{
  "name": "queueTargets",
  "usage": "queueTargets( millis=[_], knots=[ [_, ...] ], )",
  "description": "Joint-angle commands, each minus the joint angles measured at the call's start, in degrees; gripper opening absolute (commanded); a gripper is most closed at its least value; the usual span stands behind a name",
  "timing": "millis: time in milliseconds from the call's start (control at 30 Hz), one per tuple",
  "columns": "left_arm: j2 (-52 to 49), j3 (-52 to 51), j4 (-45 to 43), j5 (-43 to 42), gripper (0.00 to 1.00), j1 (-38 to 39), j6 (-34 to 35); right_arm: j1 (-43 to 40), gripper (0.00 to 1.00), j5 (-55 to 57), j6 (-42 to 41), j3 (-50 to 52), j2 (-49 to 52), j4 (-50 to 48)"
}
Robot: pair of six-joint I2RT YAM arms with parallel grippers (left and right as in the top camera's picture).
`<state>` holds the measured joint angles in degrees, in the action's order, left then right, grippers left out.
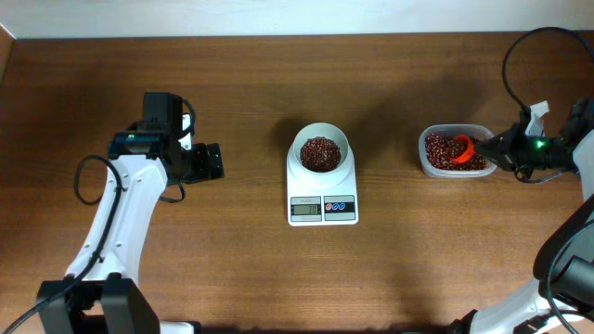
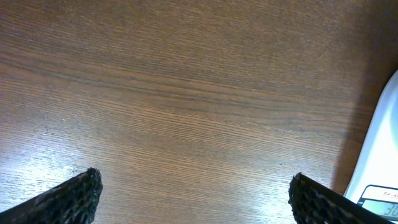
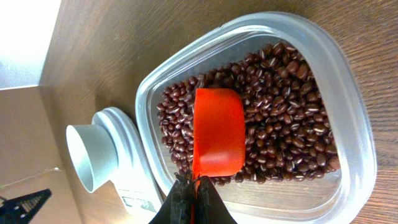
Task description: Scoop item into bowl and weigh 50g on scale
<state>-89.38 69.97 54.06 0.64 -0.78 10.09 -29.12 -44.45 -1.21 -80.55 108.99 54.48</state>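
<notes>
While the right gripper (image 3: 193,200) is clamping the handle of the red scoop (image 3: 217,134), the scoop's cup end is sitting on the beans (image 3: 280,106) in the clear tub (image 3: 357,118)
Detail: the right fingers are pressing tight together on the handle, and the cup is lying low on the heap near the tub's middle; can't tell if it is digging in. The white bowl (image 1: 299,148) is standing on the scale (image 1: 322,209) mid-table, holding a heap of the same beans, well apart from the tub off to one side. The display is showing digits too small to read. Meanwhile the left gripper (image 2: 194,199) is hanging wide open over bare table (image 1: 232,83) near the scale's edge, gripping nothing, with wood grain showing between its fingertips
</notes>
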Motion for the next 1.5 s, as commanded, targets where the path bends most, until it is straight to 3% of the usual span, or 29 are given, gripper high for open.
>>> queueTargets(
  millis=[0, 1033, 1467],
  knots=[
    [0.02, 0.83, 0.07, 0.2, 0.99, -0.13, -0.55, -1.05, 0.04, -2.47, 1.03, 0.31, 0.48, 0.15],
    [0.02, 0.83, 0.07, 0.2, 0.99, -0.13, -0.55, -3.58, 0.04, 1.53, 4.48, -7.17, 0.35, 10.51],
    [0.02, 0.83, 0.07, 0.2, 0.99, -0.13, -0.55, -3.58, 0.04, -5.55, 5.51, -7.91, 0.35, 11.63]
  ],
)
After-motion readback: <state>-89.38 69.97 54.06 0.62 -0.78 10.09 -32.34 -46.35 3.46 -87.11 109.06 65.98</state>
